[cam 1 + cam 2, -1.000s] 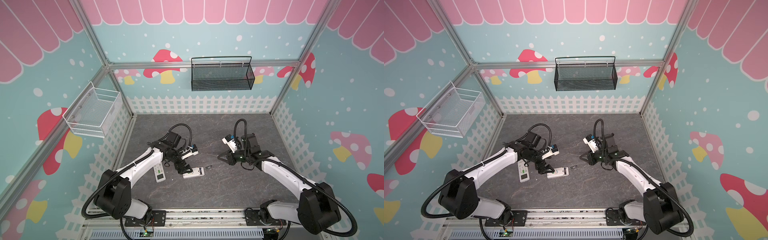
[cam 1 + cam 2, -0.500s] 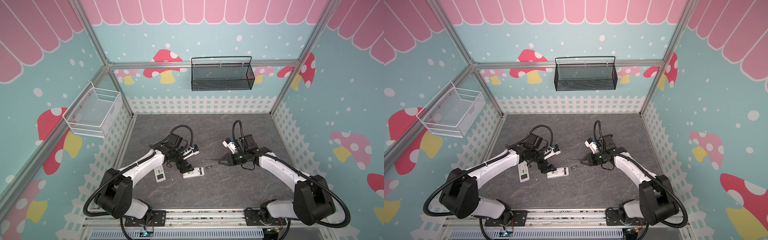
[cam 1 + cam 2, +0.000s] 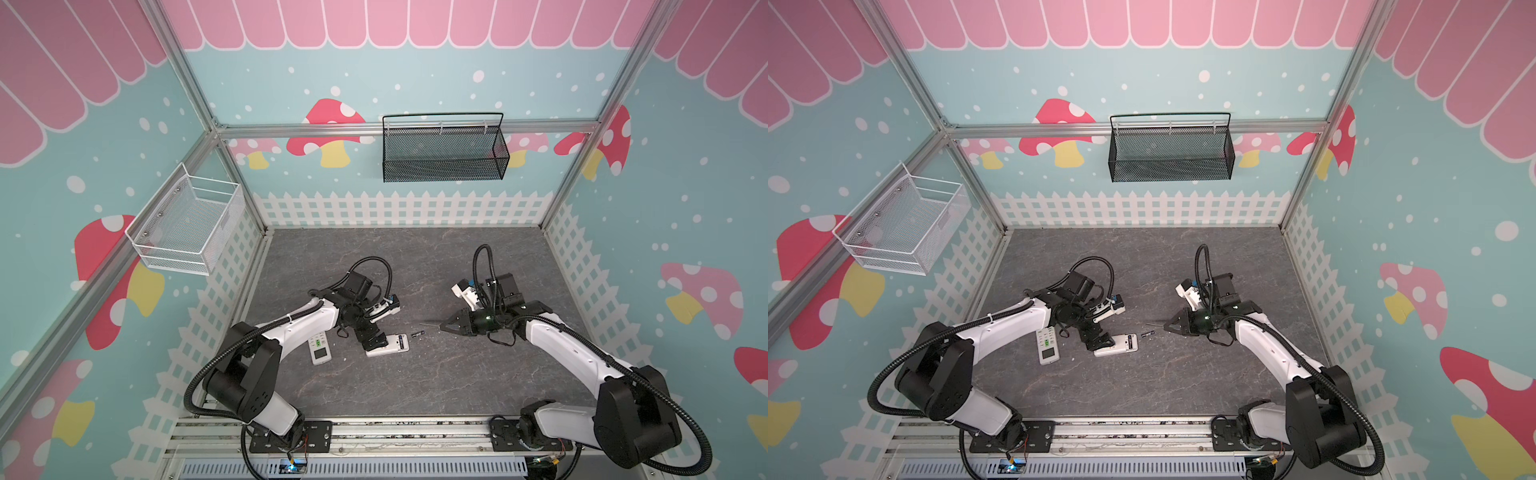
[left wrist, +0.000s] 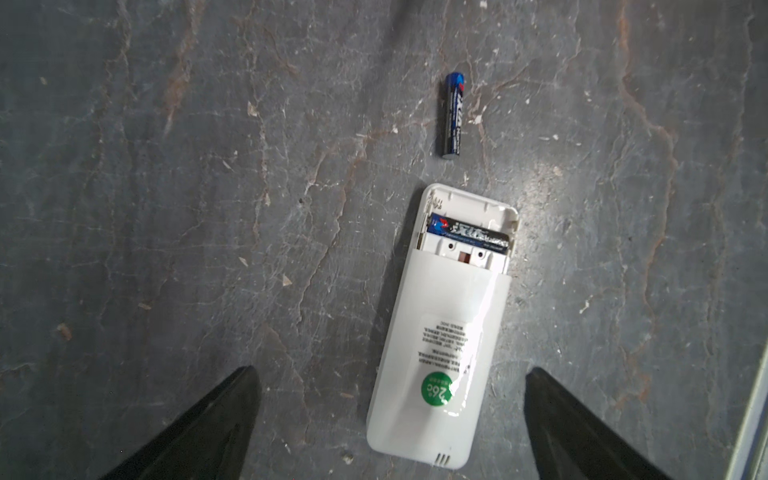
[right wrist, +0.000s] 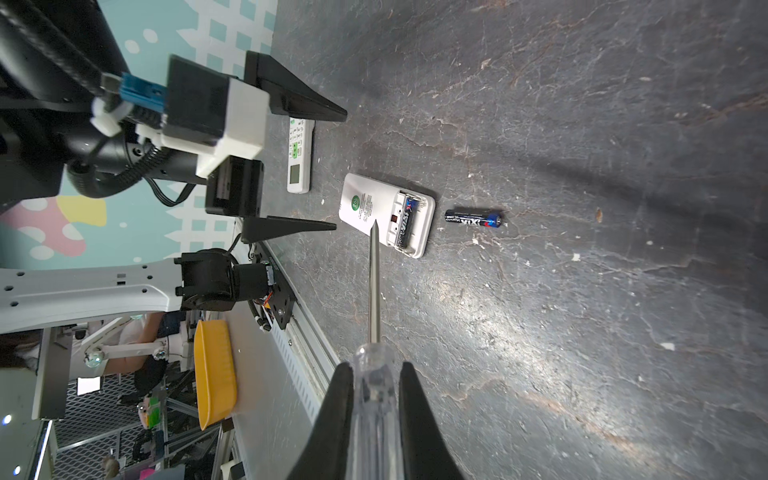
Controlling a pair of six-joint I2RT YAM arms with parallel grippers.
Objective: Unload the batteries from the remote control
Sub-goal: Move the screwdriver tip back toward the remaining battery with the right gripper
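Over the remote (image 4: 440, 332) the left gripper (image 4: 390, 370) is spreading wide and the right gripper (image 5: 376, 368), clamped on the screwdriver (image 5: 374, 291), is swinging toward the bay battery (image 4: 467, 237), seemingly next out, while the loose battery (image 4: 452, 116) is lying just beside the remote.

Teal mushroom-painted walls (image 3: 415, 62) are enclosing a dark grey stone-look surface (image 3: 415, 257). A black mesh basket (image 3: 442, 153) is hanging well beyond the right gripper (image 3: 444, 327); a white wire basket (image 3: 183, 232) is hanging far outward of the left gripper (image 3: 372, 341).

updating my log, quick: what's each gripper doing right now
left gripper: open, holding nothing
right gripper: closed on the screwdriver
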